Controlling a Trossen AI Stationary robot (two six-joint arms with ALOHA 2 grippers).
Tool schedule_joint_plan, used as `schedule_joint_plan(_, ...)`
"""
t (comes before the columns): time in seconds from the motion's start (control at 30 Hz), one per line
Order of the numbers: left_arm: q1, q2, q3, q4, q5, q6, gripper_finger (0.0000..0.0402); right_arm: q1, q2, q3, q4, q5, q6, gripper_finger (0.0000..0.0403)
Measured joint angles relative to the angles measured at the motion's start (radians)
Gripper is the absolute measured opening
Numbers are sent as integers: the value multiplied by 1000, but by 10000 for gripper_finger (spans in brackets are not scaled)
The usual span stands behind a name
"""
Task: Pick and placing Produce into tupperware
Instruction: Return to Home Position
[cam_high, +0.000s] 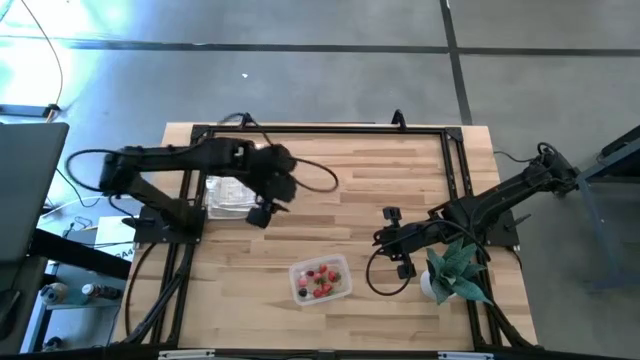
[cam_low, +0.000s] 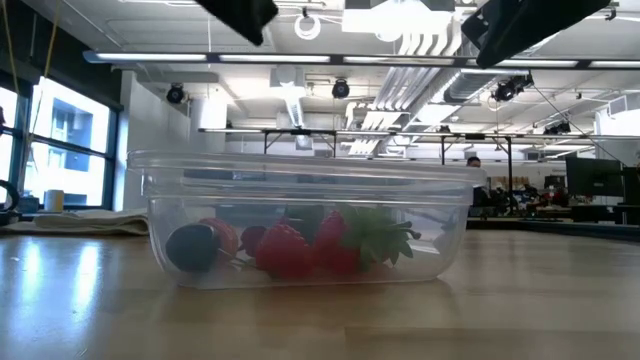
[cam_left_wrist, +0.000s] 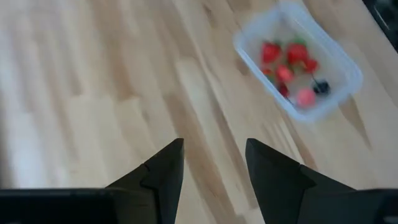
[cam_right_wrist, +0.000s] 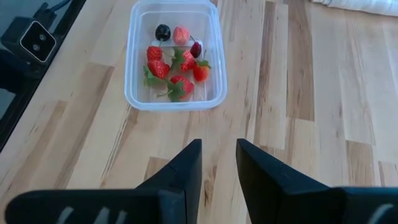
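Produce, small red berry-like pieces, several with green tops, plus one dark round one: all lying inside the small clear rectangular plastic tupperware with rounded corners, loosely bunched on its floor and well below the rim. Set flat and open-topped toward the front middle of the pale wooden table, between the two arms, presumably for easy dropping-in from above by either side. No loose piece visible on the boards around it, so judged finished as far as picking goes, with only the pull-back to rest remaining. Left gripper: raised off the table on the left side, just beside the white checked folded cloth and well apart from the tupperware; fingers partly open, nothing between them, touching nothing. Right gripper: up above the boards on the opposite side, near the teal-green spiky potted plant, aimed toward the container but clear of it; fingers parted by a narrower gap, likewise empty and out of contact. Held high and away, most likely to leave the filled container undisturbed. Little at risk now beyond a brush against the plant or the cloth on the way home.
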Motion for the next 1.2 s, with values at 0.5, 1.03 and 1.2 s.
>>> schedule_joint_plan(0.5,-65,-239,-23,198,-108,-101,161,-2,0,0,9,4,-266,90)
schedule_joint_plan(1.03,-185,-702,-414,451,-264,-106,87,-2,2,0,316,15,303,90)
schedule_joint_plan(1.2,-184,-819,-535,485,-265,-115,52,-2,1,0,496,168,308,90)
